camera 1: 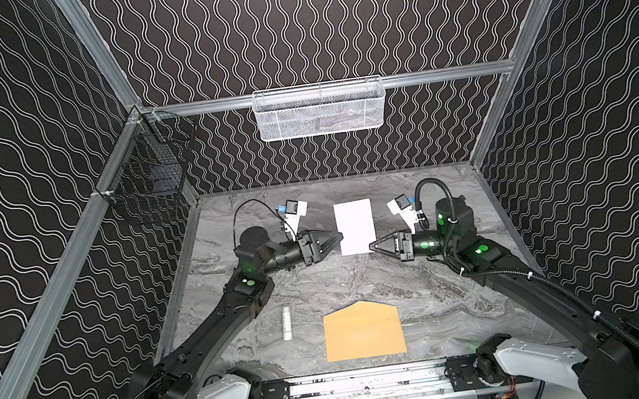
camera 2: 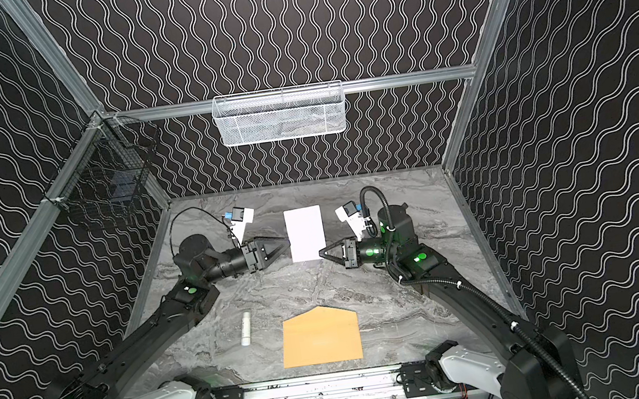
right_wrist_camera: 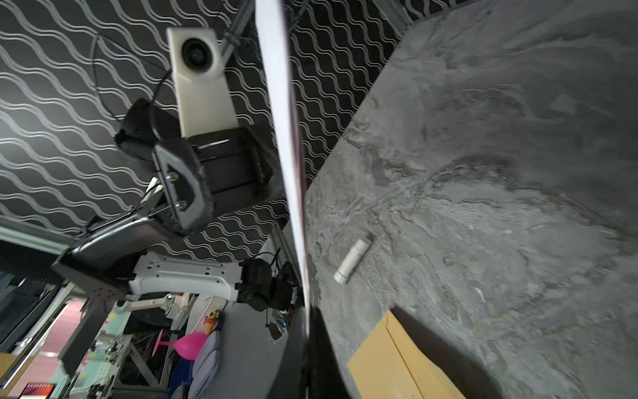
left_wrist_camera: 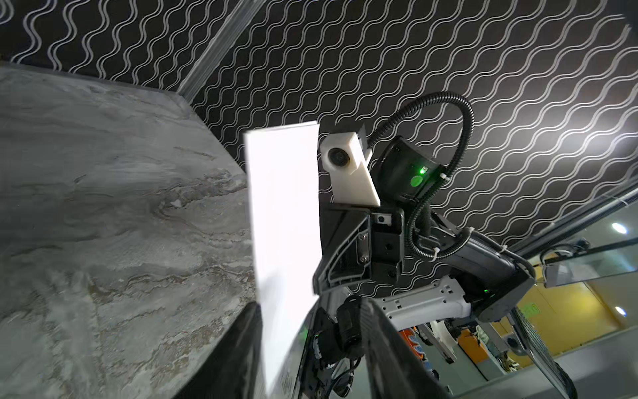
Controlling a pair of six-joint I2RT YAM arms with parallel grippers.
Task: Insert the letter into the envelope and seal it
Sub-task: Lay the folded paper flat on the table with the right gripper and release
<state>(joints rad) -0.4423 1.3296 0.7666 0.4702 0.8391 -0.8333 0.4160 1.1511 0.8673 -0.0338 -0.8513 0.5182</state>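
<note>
Both arms are out over the middle of the table [camera 1: 440,302], claws facing each other across the letter [camera 1: 355,227].

My right gripper [camera 1: 373,245]: jaws closed, pinching the letter's near right corner. In the right wrist view the sheet runs edge-on straight into my closed fingers [right_wrist_camera: 312,349].

My left gripper [camera 1: 338,241]: jaws apart, gripping nothing. Its tips are at the letter's left edge. In the left wrist view the paper passes between my two fingers [left_wrist_camera: 241,352] with a gap on the one side I can see. I can't tell whether it brushes the other finger.

The letter is white and unfolded, its face up toward the top views. From the wrist views it looks lifted clear of the marble, though the top views don't show the gap plainly.

The envelope [camera 1: 363,331] is tan and lies flat near the front edge of the table. Its flap is open and points toward the letter, and it lies well apart from the letter and from both claws.

A small white cylinder [camera 1: 286,323] lies just left of the envelope, not touching it.
</note>
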